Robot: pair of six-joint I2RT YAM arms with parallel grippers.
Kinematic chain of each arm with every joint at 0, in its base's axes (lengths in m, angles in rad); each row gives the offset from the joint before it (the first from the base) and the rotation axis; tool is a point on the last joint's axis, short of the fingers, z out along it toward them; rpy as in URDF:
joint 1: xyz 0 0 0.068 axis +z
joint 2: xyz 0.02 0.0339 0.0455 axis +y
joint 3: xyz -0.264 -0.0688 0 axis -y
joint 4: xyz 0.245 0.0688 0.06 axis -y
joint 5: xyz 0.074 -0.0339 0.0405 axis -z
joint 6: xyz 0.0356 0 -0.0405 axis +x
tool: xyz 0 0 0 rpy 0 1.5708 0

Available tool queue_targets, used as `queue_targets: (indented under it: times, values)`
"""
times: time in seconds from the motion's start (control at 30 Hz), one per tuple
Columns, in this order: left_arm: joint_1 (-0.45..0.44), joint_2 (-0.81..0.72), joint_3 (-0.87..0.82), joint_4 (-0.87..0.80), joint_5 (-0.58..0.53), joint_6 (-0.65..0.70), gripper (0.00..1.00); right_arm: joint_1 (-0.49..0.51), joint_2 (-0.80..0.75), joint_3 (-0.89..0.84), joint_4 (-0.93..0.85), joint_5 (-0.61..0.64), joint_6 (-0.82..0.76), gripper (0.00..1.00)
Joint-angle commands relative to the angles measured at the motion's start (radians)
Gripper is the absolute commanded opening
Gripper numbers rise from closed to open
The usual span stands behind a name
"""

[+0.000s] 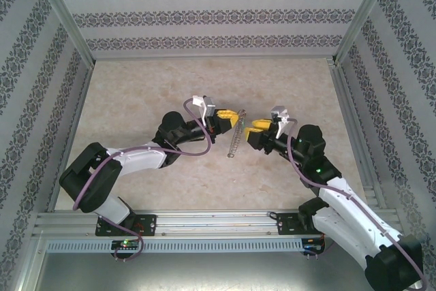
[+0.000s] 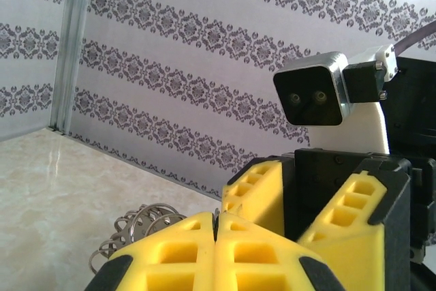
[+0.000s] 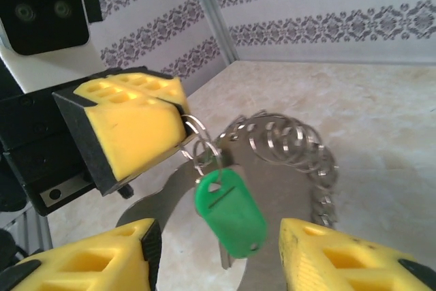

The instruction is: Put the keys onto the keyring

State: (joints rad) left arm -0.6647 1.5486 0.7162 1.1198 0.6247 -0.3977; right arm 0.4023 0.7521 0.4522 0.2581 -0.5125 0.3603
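We record a table with a pale cream, marbled top, glossy enough to show reflections. An aluminium rail runs along its near edge. Patterned walls close the left, far and right sides. Near centre, the keyring hangs over the surface; contact cannot be confirmed.

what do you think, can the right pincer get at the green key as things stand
Probably yes. The right pincer is open with a finger on each side of the green key, which dangles below the shut left pincer holding the keyring; nothing sits between them.
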Motion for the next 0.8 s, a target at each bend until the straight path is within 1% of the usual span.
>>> queue_targets:
  times: [0.0,0.2,0.37,0.6,0.77]
  values:
    - [0.03,0.01,-0.009,0.126,0.029,-0.055,0.0,-0.025,0.025,0.051,0.028,0.013,0.031,0.52]
    - [0.069,0.02,0.002,0.158,0.074,-0.135,0.0,-0.032,0.108,0.122,0.098,-0.034,0.047,0.52]
    - [0.098,0.036,0.006,0.22,0.104,-0.211,0.0,-0.045,0.184,0.162,0.178,-0.129,0.064,0.53]
    - [0.103,0.029,0.02,0.206,0.131,-0.221,0.0,-0.05,0.289,0.22,0.239,-0.268,0.086,0.54]
    - [0.105,0.023,0.025,0.193,0.135,-0.219,0.0,-0.05,0.34,0.233,0.261,-0.308,0.095,0.53]
